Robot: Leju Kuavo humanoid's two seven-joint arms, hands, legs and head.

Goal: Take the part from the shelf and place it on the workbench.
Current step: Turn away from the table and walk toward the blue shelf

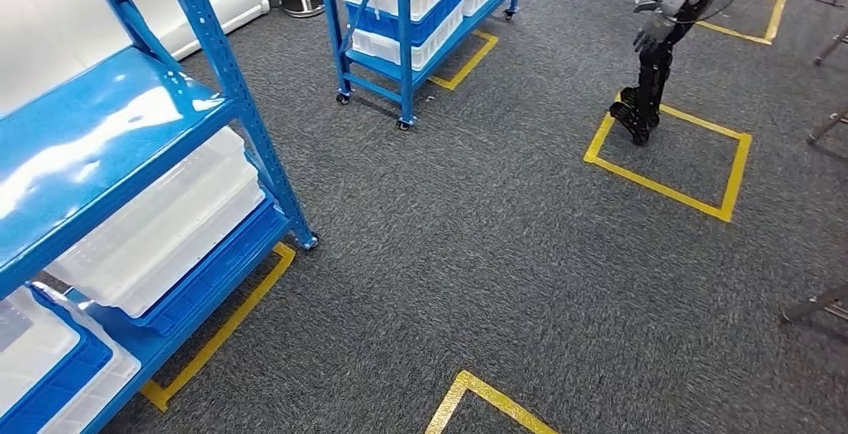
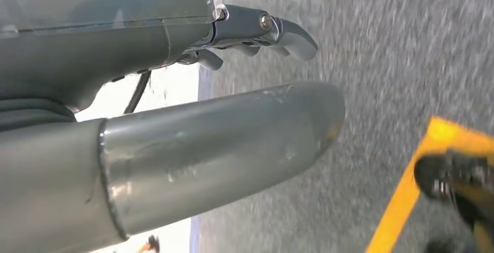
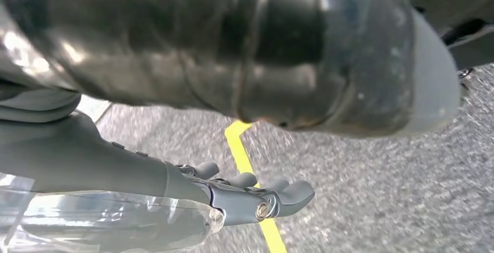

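A blue shelf [image 1: 232, 89] stands at my left, its glossy upper board bare. On its lower levels lie stacked white trays [image 1: 160, 224] and blue-and-white bins [image 1: 50, 364]. I cannot pick out the part among them. My left hand [image 2: 192, 130] hangs over the grey carpet, its thick thumb and dark fingers [image 2: 285, 31] stretched out with nothing between them. My right hand [image 3: 233, 60] also hangs above the carpet, fingers [image 3: 262, 200] straight and apart, holding nothing.
A second blue wheeled rack [image 1: 405, 24] with white and blue bins stands at the back. Another robot [image 1: 655, 54] stands in a yellow tape square [image 1: 670, 159] at the far right. Metal legs [image 1: 828, 126] show at the right edge. Yellow tape [image 1: 480, 399] marks the floor nearby.
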